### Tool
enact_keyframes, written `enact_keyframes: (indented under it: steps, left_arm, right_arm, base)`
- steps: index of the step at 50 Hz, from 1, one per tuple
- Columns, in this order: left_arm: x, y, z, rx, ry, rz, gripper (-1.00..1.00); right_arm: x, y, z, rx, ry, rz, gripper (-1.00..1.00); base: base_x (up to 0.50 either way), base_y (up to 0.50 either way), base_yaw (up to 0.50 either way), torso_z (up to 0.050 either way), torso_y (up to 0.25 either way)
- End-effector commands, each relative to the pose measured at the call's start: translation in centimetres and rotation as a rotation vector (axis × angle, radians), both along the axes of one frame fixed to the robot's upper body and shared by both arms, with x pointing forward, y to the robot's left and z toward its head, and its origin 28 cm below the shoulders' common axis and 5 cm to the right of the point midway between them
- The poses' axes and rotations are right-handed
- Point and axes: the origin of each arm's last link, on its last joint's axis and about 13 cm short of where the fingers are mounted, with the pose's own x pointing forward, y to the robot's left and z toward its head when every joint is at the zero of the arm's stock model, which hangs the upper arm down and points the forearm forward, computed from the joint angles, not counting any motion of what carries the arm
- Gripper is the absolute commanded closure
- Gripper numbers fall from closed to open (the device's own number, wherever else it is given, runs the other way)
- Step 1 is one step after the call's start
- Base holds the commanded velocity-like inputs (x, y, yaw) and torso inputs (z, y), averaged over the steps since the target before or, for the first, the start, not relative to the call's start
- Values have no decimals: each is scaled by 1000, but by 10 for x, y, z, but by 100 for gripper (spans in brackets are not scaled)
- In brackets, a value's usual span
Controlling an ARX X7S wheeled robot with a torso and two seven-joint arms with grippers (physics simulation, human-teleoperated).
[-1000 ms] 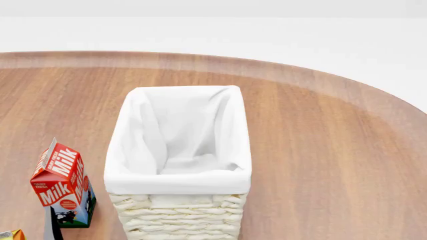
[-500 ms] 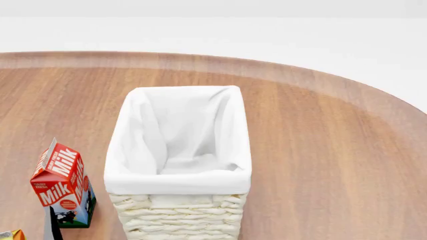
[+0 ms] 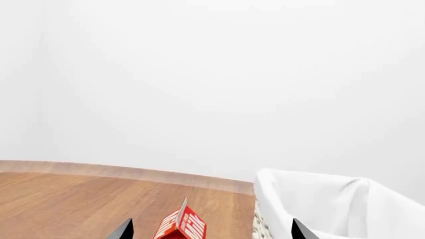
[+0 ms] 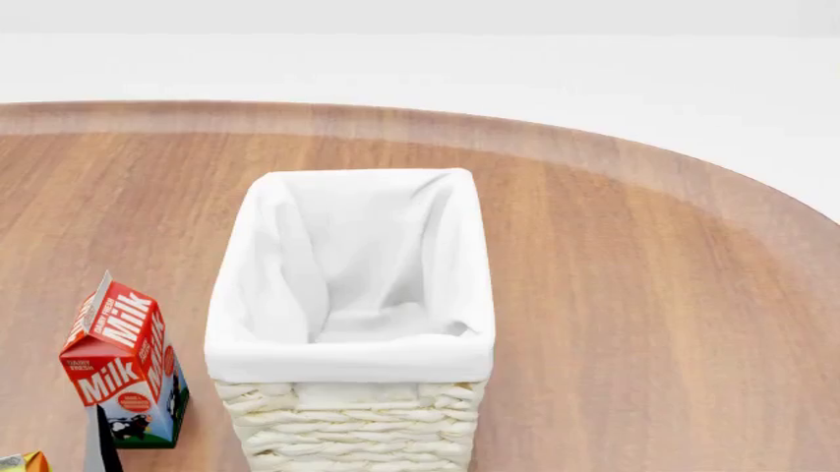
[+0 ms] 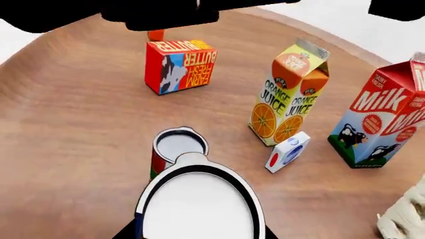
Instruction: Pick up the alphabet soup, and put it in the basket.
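The alphabet soup, a can with a white lid, dark rim and blue side, fills the near part of the right wrist view. My right gripper is shut on it, its dark jaws pressed against both sides of the can. The basket, cream wicker with a white cloth lining, stands mid-table with nothing inside; one wicker corner of the basket shows in the right wrist view. My left gripper is open, with the milk carton's red top ahead between its tips. One dark fingertip shows by the carton.
A milk carton stands left of the basket. Around the held can are a smaller red-labelled can, an orange juice carton, a butter box, a small white box and the milk carton. The round table's edge curves behind.
The dark fingertip at the lower left of the head view has hardly moved. The basket and milk carton have not moved.
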Motion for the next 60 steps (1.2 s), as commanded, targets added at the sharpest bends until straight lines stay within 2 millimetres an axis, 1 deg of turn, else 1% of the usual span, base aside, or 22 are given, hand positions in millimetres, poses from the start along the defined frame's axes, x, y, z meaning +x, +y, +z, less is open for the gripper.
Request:
enact_keyframes:
  steps: [1,9,16,21,27,35,40,46,49,54,55,60]
  left_arm:
    - [-1,0,1,0,-1,0,-100]
    - [-1,0,0,0,0,1,-100]
    - [-1,0,0,0,0,0,-100]
    - [-1,0,1,0,-2,2,-100]
    - [-1,0,1,0,-2,3,-100]
    - [-1,1,0,0,-2,3,-100]
    - [0,1,-1,0,-2,5,-100]
    - [-1,2,-1,-1,-3,4,-100]
    - [-1,2,-1,0,-2,4,-100]
    - [0,1,-1,1,-2,5,-100]
    - [0,2,-1,-1,-2,6,-100]
    - [0,1,-1,0,-3,5,-100]
  right_arm:
    - [-15,-5,38,173,-87,28,100]
    - [-23,-12,54,257,-131,44,100]
    - [-30,-16,63,319,-163,48,100]
    - [-34,-20,73,390,-172,36,100]
    - [-33,-24,81,485,-188,-12,100]
    - [-34,-27,91,561,-201,-37,100]
    - [-32,-27,101,660,-216,-86,100]
    - [-34,-27,102,672,-233,-96,100]
    - [-31,-27,107,726,-247,-158,100]
    - [-29,-25,108,738,-269,-192,100]
    - [-28,-23,109,756,-285,-233,100]
    - [-25,-22,116,827,-282,-289,100]
  base:
    - [0,0,0,0,0]
    - [0,0,0,0,0]
    - [0,0,0,0,0]
    - [0,0,0,0,0]
    - [0,0,0,0,0]
    - [0,0,0,0,0]
    - [0,0,0,0,2]
    - [0,0,0,0,0]
    - [0,0,0,0,0]
    - [0,0,0,0,0]
    - [0,0,0,0,0]
    - [0,0,0,0,0]
